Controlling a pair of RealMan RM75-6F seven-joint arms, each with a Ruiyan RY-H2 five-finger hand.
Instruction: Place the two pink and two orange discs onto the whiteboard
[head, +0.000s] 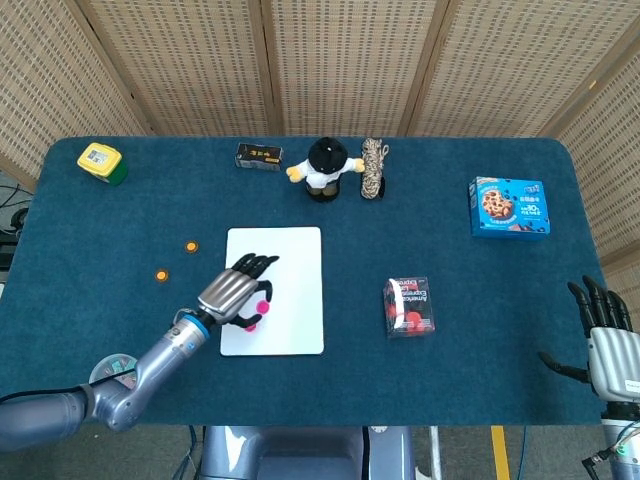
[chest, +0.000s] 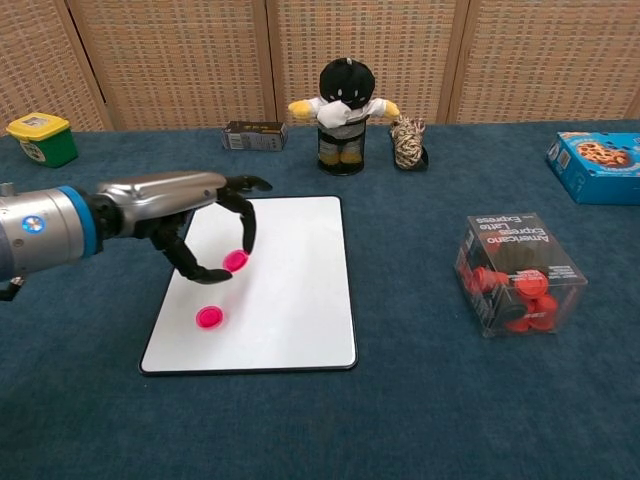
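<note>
My left hand (head: 232, 290) hovers over the whiteboard (head: 290, 260) and pinches a pink disc (head: 262, 306) between thumb and fingers. In the chest view this hand (chest: 175, 195) holds the pink disc (chest: 235, 261) just above the whiteboard (chest: 290, 290). A second pink disc (chest: 209, 317) lies on the board's near left part, below the hand. Two orange discs (head: 191, 246) (head: 160, 275) lie on the blue cloth left of the board; my arm hides them in the chest view. My right hand (head: 605, 335) stays at the table's near right edge, fingers spread, holding nothing.
Along the far edge stand a yellow-green box (head: 102, 162), a small black box (head: 258, 156), a plush toy (head: 324, 168) and a rope coil (head: 374, 167). A blue cookie box (head: 509, 206) lies at the right. A clear box of red capsules (head: 408, 307) sits right of the board.
</note>
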